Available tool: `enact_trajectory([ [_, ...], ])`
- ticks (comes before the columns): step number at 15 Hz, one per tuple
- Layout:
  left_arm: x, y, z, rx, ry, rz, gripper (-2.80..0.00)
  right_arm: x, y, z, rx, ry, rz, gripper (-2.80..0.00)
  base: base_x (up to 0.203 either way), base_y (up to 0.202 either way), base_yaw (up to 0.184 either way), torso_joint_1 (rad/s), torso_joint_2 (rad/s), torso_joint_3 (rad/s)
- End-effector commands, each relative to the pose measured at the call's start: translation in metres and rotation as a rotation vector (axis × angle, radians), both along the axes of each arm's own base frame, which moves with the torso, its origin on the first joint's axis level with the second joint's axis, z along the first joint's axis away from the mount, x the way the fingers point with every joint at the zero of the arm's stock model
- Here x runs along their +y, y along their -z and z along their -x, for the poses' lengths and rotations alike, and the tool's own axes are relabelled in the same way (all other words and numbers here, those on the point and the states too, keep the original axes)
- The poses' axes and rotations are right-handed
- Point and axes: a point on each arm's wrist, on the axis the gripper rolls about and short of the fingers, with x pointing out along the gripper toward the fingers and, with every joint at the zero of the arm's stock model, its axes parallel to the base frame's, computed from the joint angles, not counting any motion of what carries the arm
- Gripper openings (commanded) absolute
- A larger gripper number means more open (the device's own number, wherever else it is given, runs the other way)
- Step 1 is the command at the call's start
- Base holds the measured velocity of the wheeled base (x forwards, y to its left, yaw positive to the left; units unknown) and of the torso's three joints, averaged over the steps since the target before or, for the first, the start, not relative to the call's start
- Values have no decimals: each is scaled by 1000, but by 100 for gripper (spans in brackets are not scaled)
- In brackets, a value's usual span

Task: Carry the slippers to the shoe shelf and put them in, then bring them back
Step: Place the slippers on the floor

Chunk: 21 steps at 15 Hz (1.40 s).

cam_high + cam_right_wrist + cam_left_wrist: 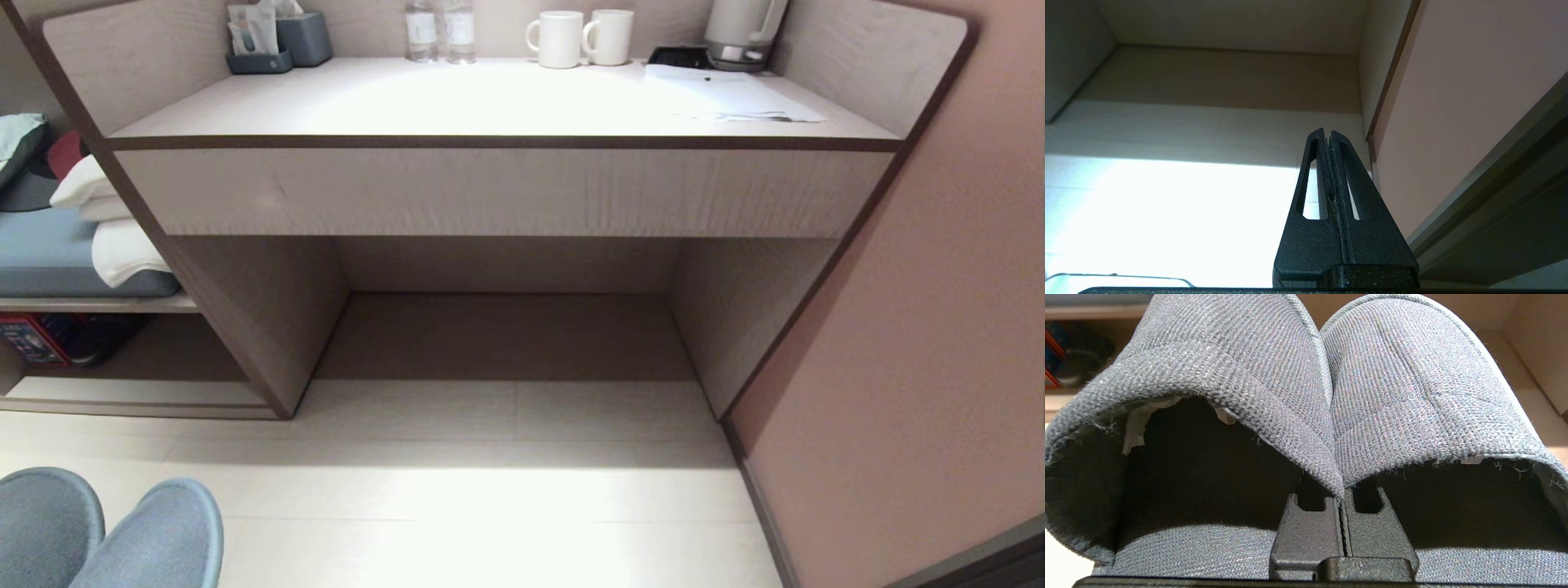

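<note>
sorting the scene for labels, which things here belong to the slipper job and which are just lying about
Job:
- slippers, pinched at their inner edges by the shut left hand
- shoe shelf, low on the left

Lying about:
- mugs
- kettle
- water bottles
- folded towels
- papers

Slippers (1404, 384) coarse knit cloth, fuzzy edges; gripper fingers (1367, 241) matt grainy black plastic; desk (490, 192) wood-grain, probably laminate; mugs (557, 39) glossy white.
</note>
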Motion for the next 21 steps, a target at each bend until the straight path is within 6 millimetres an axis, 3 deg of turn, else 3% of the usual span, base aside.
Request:
enact_trajectory([
  [1,0,0,0,2,0,0,-280,0,0,0,-1,-1,-1,-280,0,0,0,2,-1,-199],
  [21,0,0,0,2,0,0,-280,0,0,0,-1,-1,1,-280,0,0,0,3,2,-197],
])
